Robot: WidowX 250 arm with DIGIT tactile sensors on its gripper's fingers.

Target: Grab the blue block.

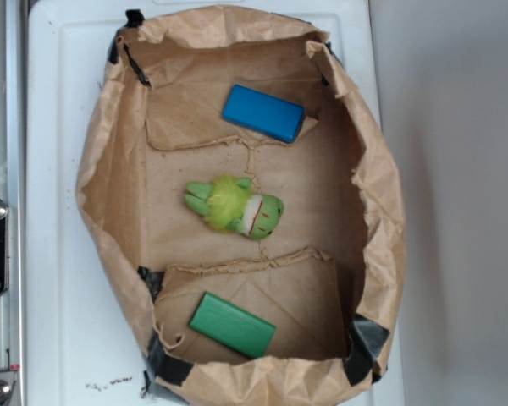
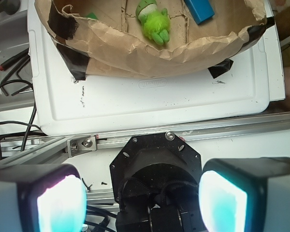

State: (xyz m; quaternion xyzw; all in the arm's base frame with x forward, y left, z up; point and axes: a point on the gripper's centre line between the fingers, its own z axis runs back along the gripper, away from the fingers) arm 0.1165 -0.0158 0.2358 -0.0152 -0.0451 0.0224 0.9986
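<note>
Exterior view
Container: a crumpled brown paper bag (image 1: 110, 194) lies open on a white tray (image 1: 55, 254), its corners patched with black tape (image 1: 368, 338).
Blue block (image 1: 263, 112): lies flat on the bag's floor near the top of the picture, apart from the other things.
Long axis: runs from upper left to lower right, at a slight slant; one broad face is up.
Green plush toy (image 1: 234, 207): in the middle of the bag, between the two blocks, touching neither.
Green block (image 1: 232, 325): near the lower end, slanted much like the blue one.
Arm: only a dark part shows at the left edge, cut off.

Wrist view
Gripper (image 2: 142, 203): spread wide, nothing between the two pale glowing fingers (image 2: 60, 203); it is outside the bag, over the metal rail (image 2: 135, 137).
Blue block: at the top edge, inside the bag; only one end shows, the rest is cut off.
Green block: a small sliver behind the bag's rim, hard to make out.
Cables (image 2: 9, 96): dark, at the left.
</note>
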